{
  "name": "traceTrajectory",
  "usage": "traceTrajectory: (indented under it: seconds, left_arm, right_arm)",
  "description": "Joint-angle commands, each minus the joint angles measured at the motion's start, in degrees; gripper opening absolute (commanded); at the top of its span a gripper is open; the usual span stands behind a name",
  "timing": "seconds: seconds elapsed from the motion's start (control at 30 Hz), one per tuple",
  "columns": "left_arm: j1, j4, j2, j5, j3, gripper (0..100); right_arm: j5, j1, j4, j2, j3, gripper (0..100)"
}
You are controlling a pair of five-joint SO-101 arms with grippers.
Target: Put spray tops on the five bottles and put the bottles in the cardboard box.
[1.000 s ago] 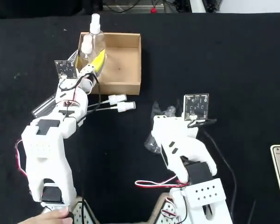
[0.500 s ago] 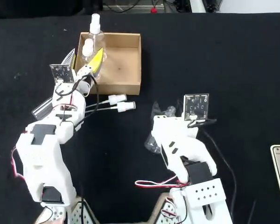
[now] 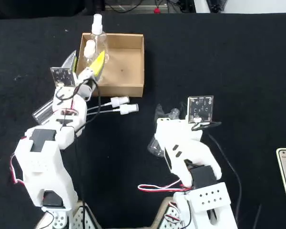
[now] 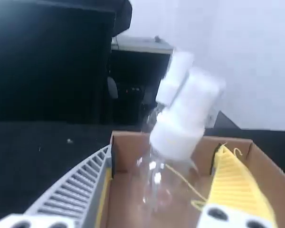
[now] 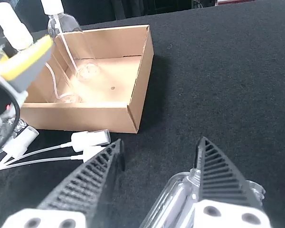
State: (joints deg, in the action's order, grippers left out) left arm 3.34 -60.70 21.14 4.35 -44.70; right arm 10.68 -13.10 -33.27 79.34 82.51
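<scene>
Left gripper (image 3: 88, 55): over the last second its jaws have stayed wide open, and the arm has drawn slightly left and nearer. It now has hold of nothing. A capped bottle stands between the grey and yellow jaws, apparently free of both (contact with the yellow one cannot be ruled out).

That bottle sits inside the cardboard box (image 3: 133, 88), along its left wall, just near of a second capped bottle (image 3: 97, 26) in the far-left corner. Reading: second delivery looks complete; three remain.

Three loose spray tops (image 3: 119, 100) lie on the table just near of the box.

Right gripper (image 5: 156, 147): unchanged, jaws apart well above two uncapped bottles (image 5: 178, 199) lying on the table, not pinching either. Likely next: the left gripper goes to the bottle lying left of the box.
</scene>
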Motion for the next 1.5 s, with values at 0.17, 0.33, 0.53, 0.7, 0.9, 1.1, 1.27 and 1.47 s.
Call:
traceTrajectory:
  seconds: [0.17, 0.33, 0.53, 0.7, 0.9, 1.1, 1.27, 1.47]
  left_arm:
    - [0.48, -0.97, -16.44, -0.09, -8.13, 33]
    - [0.66, -0.88, -23.91, -0.26, -12.26, 33]
    - [3.03, -0.79, -35.78, -0.35, -24.40, 32]
    - [10.24, 14.42, -47.03, 0.26, -27.91, 30]
    - [21.67, 43.43, -63.12, -6.33, -26.51, 26]
    - [22.11, 79.82, -74.55, -13.10, -16.13, 27]
    - [22.02, 102.86, -67.60, -22.42, 1.01, 27]
    - [21.93, 118.86, -49.76, -32.79, 18.42, 27]
  right_arm:
    - [0.00, -0.53, 1.49, 0.22, -0.22, 23.7]
    - [0.00, -0.53, 1.49, 0.22, -0.22, 23.7]
    - [0.35, -0.53, 1.14, 0.22, -0.22, 23.7]
    - [0.35, -0.62, -1.76, 0.22, -0.57, 23.7]
    - [0.18, -0.70, -2.20, 0.22, -0.66, 23.7]
    - [0.09, -0.88, -2.20, 0.22, -0.57, 23.7]
    - [0.09, -0.88, -2.20, 0.22, -0.57, 23.7]
    - [0.00, -0.88, -2.20, 0.22, -0.57, 23.7]
